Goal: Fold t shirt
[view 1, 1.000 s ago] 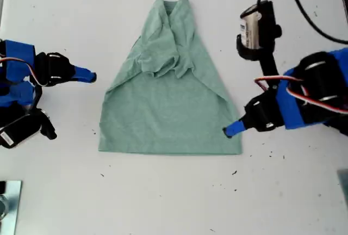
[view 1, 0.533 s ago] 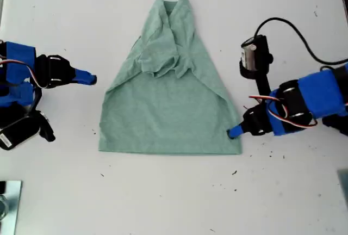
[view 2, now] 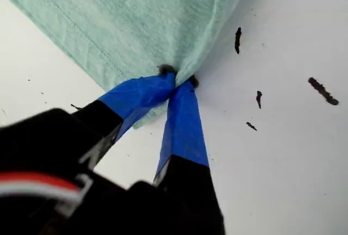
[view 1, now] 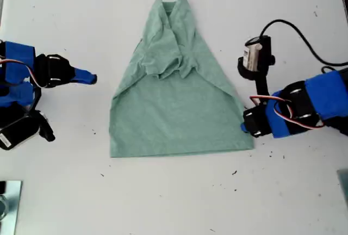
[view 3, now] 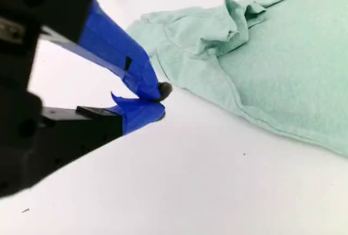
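Observation:
The pale green t shirt lies on the white table, sleeves folded in so it narrows toward the collar at the far end. My first gripper is at the hem corner on the exterior view's right. Its blue fingertips are shut on the edge of the t shirt. My second gripper hovers over bare table at the exterior view's left, a short way from the shirt's side. It is shut on nothing, with the t shirt beyond it.
A metal plate shows at the exterior view's lower left corner. A black cable loops behind the first arm. Dark specks dot the table near the hem corner.
My first gripper settled onto the hem corner and pulled toward the exterior view's right, and the whole shirt slid a little that way. The second arm stayed put.

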Action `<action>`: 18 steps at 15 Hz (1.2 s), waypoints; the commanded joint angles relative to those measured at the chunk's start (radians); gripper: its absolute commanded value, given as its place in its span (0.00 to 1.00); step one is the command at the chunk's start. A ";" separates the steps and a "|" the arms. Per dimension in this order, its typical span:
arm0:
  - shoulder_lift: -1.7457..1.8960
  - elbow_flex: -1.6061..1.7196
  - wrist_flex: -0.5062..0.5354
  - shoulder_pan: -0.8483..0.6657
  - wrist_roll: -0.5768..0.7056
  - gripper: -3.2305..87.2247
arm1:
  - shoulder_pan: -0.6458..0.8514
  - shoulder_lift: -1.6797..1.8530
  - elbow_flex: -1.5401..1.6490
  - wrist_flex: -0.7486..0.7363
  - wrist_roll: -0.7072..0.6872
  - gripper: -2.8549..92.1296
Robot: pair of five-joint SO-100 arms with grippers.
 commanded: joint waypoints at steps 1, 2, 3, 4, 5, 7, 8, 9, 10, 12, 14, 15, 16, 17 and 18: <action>0.012 -0.005 0.006 0.000 -0.002 0.03 | -0.029 0.100 0.012 0.147 0.029 0.03; 0.015 -0.005 0.006 0.002 -0.002 0.03 | -0.035 0.199 -0.067 0.307 0.040 0.03; 0.018 -0.005 0.006 0.003 -0.002 0.03 | -0.031 0.261 -0.183 0.454 0.035 0.03; 0.020 -0.005 0.008 0.000 -0.002 0.03 | -0.025 0.261 -0.305 0.546 0.020 0.03; 0.020 -0.005 0.008 -0.005 0.002 0.03 | -0.021 0.202 -0.400 0.561 -0.005 0.03; 0.021 -0.005 0.008 -0.009 0.005 0.03 | -0.026 -0.046 -0.701 0.583 -0.044 0.03; 0.023 -0.006 0.008 -0.005 0.005 0.03 | -0.038 -0.216 -0.897 0.617 -0.060 0.03; 0.023 -0.006 0.008 -0.005 0.005 0.03 | -0.043 -0.376 -1.046 0.629 -0.064 0.03; 0.025 -0.006 0.009 -0.006 0.005 0.03 | -0.043 -0.494 -1.117 0.624 -0.054 0.03; 0.025 -0.008 0.011 -0.005 0.005 0.03 | -0.041 -0.580 -1.051 0.434 -0.018 0.13; 0.029 -0.008 0.014 -0.002 0.002 0.03 | -0.046 -0.538 -1.077 0.442 -0.058 0.36; 0.031 -0.008 0.014 -0.002 0.003 0.03 | -0.046 -0.466 -1.170 0.522 -0.083 0.34; 0.031 -0.008 0.014 0.000 0.003 0.03 | -0.048 -0.376 -1.243 0.575 -0.106 0.34; 0.031 -0.008 0.014 0.000 0.002 0.03 | -0.051 -0.267 -1.256 0.603 -0.135 0.34; 0.034 -0.008 0.014 0.000 0.000 0.03 | -0.040 -0.161 -1.212 0.653 -0.133 0.34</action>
